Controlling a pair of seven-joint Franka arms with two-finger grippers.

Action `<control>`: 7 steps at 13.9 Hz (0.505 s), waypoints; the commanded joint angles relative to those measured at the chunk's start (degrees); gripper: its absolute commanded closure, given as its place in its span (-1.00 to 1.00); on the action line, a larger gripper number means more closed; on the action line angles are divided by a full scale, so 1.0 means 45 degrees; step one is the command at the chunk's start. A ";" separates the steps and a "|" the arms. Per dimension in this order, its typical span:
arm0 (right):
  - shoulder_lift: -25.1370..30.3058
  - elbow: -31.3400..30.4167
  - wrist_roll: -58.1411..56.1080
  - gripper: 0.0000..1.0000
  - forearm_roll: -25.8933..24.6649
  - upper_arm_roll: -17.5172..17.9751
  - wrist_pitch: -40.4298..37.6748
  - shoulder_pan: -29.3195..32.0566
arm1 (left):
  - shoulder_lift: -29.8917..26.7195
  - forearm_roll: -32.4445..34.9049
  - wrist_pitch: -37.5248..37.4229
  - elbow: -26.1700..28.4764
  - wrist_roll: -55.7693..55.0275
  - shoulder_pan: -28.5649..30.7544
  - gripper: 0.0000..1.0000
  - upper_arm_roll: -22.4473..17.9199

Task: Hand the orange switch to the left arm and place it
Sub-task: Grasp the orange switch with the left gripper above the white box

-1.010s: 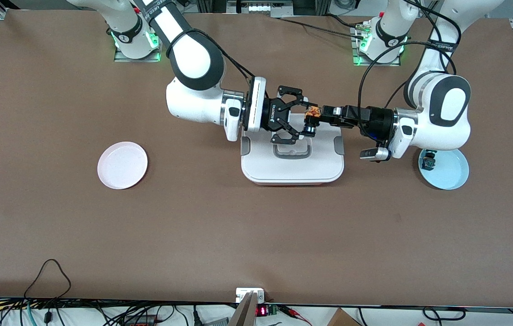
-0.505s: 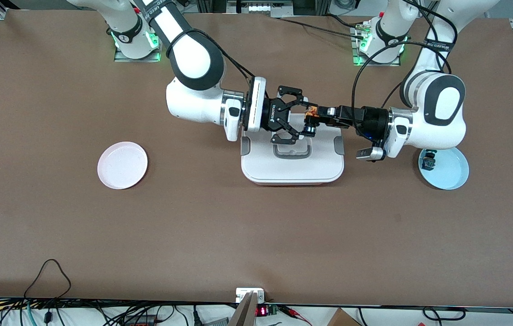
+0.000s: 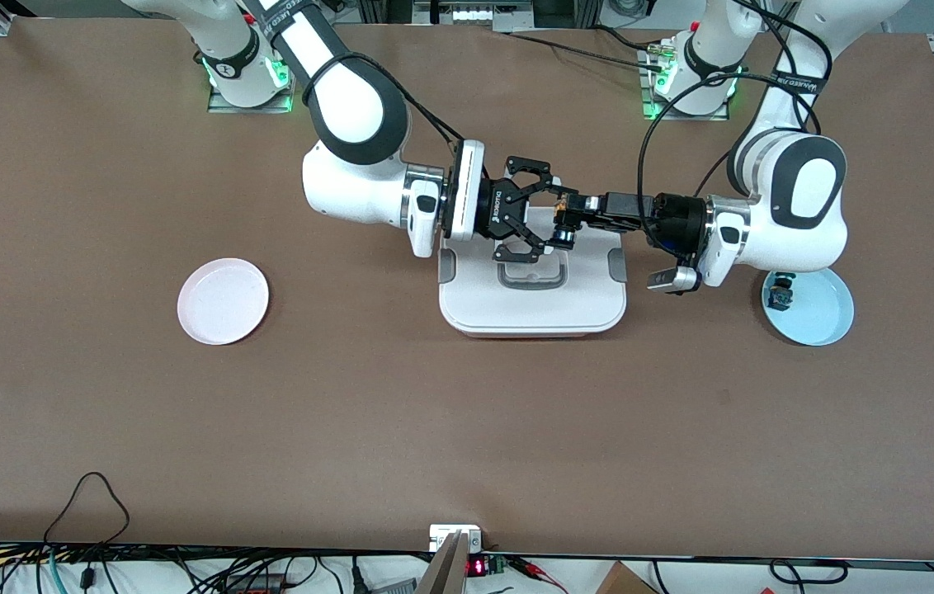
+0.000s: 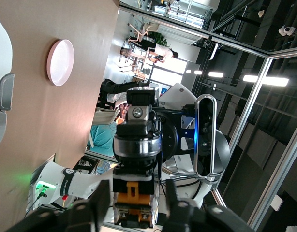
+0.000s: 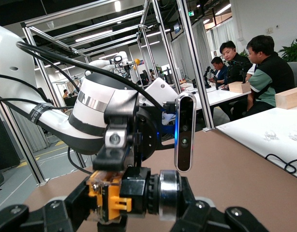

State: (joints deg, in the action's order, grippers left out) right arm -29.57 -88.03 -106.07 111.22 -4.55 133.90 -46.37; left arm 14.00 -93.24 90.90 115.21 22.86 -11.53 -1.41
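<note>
The orange switch (image 3: 564,234) hangs in the air over the edge of the white box (image 3: 533,312) that lies farthest from the front camera. My left gripper (image 3: 573,209) is closing on its orange end. The left wrist view shows the switch (image 4: 134,191) between my left gripper's (image 4: 135,209) fingers. My right gripper (image 3: 555,216) holds the switch, one finger on either side of it. The right wrist view shows the switch (image 5: 139,193) lying lengthwise between my right gripper's (image 5: 131,209) fingers.
A pink plate (image 3: 223,300) lies toward the right arm's end of the table, also in the left wrist view (image 4: 60,62). A light blue plate (image 3: 820,313) at the left arm's end holds a small green-capped switch (image 3: 780,294).
My left arm has moved a little toward the right arm, its gripper closing on the switch. The right gripper has stayed still, holding the switch.
</note>
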 commanded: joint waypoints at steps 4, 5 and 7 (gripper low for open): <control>-0.0186 0.0364 -0.0238 0.93 0.0245 0.0015 0.0127 0.0012 | -0.0180 -0.0374 0.0151 0.0120 0.0252 -0.0250 1.00 -0.0077; -0.0186 0.0344 -0.0200 0.87 0.0226 0.0015 0.0088 0.0032 | -0.0180 -0.0374 0.0151 0.0120 0.0252 -0.0250 1.00 -0.0077; -0.0167 0.0344 0.0015 0.49 0.0206 0.0015 0.0049 0.0168 | -0.0180 -0.0374 0.0151 0.0120 0.0252 -0.0250 1.00 -0.0077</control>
State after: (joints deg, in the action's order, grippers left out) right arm -29.58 -88.01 -106.05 111.24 -4.55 133.87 -46.32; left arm 13.99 -93.38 90.94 115.18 23.02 -11.67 -1.42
